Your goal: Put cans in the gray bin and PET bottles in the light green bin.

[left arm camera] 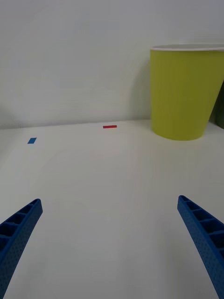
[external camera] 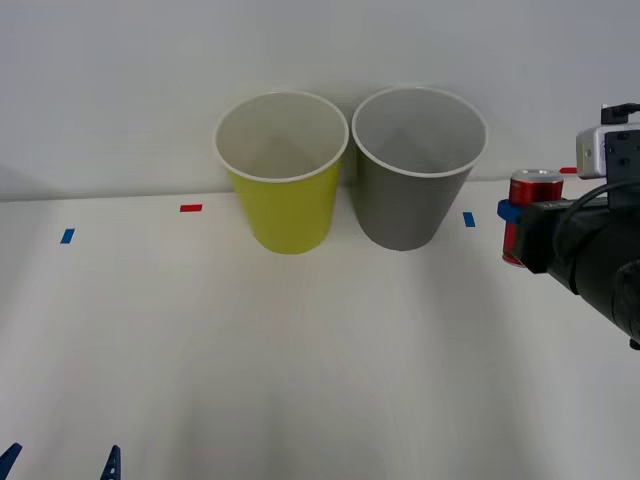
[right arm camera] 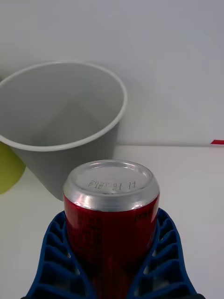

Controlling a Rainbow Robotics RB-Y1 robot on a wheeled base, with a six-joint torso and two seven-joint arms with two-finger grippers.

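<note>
Right gripper, jaws clenched on the upright red can, faces the gray bin just beyond; release should wait until it clears the rim. Left gripper idles, jaws released.

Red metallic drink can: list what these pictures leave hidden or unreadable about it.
- Front view: the small red metallic drink can has much of its lower half hidden behind the right gripper and black arm.
- Right wrist view: blue ribbed fingers cover its sides; its bottom is cut off by the picture's edge.
- Right wrist view: the stamped code on its silver end is only partly readable.
</note>
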